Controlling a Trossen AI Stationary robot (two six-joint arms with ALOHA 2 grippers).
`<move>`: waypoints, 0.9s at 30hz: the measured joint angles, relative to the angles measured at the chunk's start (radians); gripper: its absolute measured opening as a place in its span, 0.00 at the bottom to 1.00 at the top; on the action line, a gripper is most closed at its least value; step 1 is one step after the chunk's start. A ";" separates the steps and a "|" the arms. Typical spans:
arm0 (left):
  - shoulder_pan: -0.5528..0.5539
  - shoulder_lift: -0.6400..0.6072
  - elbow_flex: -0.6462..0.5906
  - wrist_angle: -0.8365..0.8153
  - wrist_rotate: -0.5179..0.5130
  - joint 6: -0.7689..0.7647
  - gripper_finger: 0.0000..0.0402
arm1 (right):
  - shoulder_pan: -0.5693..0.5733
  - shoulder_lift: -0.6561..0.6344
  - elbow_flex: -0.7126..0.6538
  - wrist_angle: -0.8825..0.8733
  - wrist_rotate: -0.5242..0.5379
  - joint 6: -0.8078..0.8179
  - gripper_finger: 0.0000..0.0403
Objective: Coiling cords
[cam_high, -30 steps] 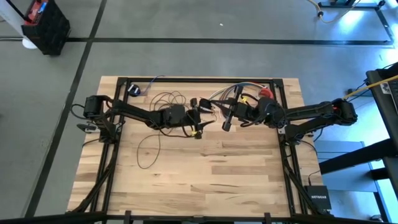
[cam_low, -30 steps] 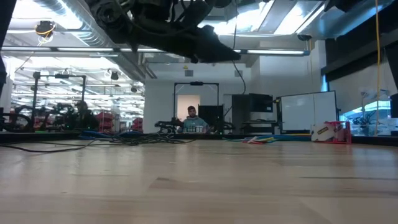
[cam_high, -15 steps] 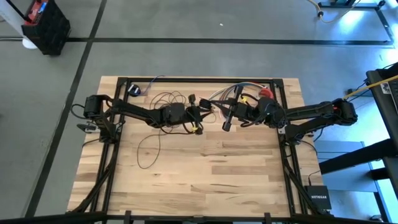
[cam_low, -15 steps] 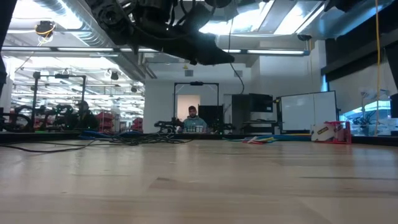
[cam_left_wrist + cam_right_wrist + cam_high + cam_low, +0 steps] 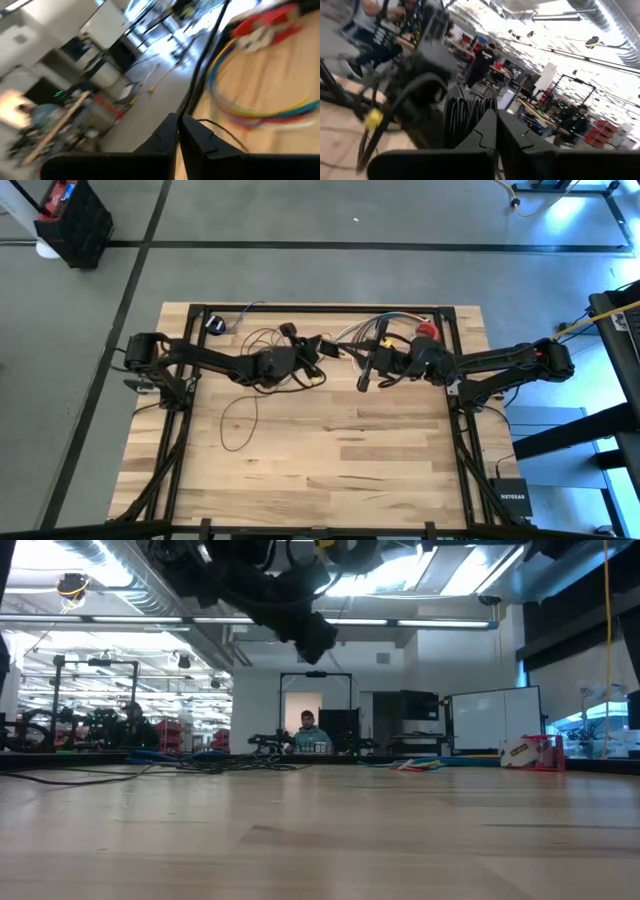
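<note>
From above, my left gripper point(image 5: 318, 346) is over the far middle part of the wooden table point(image 5: 330, 450), with its fingers pressed together. The cords point(image 5: 262, 340) lie in loose dark loops just beside and under this arm, and one long loop hangs down toward the near side of the table. The small black puck point(image 5: 214, 325) sits near the far left corner. My right gripper point(image 5: 363, 382) is near the left one, also with fingers together. Behind it I see a bundle of coloured wires point(image 5: 362, 328) and a red object point(image 5: 428, 331).

From the table level, my arms appear only as dark shapes at the top. The cords make a low dark line point(image 5: 190, 766) on the far edge of the table.

In the left wrist view, my fingers point(image 5: 192, 132) are closed, and a thin dark wire point(image 5: 205, 62) runs up from between the tips; they seem to pinch it. Coloured wires point(image 5: 260, 112) curve on the wood beside it.

In the right wrist view, my fingers point(image 5: 487, 127) are together. I cannot tell if they hold anything.
</note>
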 joint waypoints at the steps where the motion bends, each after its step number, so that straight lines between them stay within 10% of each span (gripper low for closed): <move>1: -0.003 -0.015 0.000 -0.026 -0.033 0.014 0.02 | 0.000 0.000 0.000 -0.010 0.011 -0.012 0.02; 27: -0.010 -0.434 -0.001 -0.383 0.046 -0.207 0.02 | -0.016 0.025 0.002 -0.107 0.111 -0.171 0.02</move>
